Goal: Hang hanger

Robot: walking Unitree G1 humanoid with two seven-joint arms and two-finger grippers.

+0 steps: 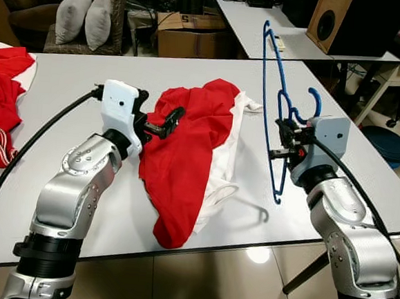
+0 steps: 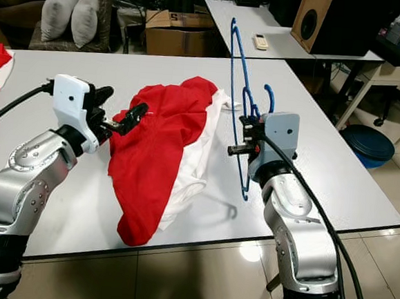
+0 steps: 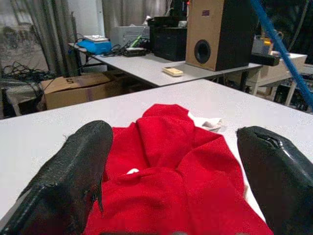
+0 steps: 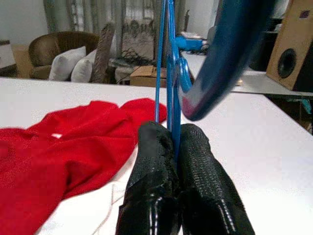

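The thin blue plastic clothes hanger [image 1: 272, 107] stands nearly upright above the right half of the white table [image 1: 66, 83], clear of the top, its hook [image 1: 315, 102] curling toward my wrist. My right gripper [image 1: 281, 143] is clamped on its frame, both black fingers [image 4: 195, 166] pressed together around the blue bar. Just beside it, across the middle of the table, lies the crumpled red and white shirt [image 1: 189, 155], one end lying just short of the near edge. My left gripper [image 1: 162, 122] hovers over the shirt's left side with its fingers spread apart, holding nothing.

I judge the hanger still has to go into the shirt. The grip is narrow on a slim bar, so the hanger could pivot or slip if it catches in the folds. The cloth could slide over the near edge if I tug it. A second red garment [image 1: 1, 106] lies at the table's left edge, well apart.
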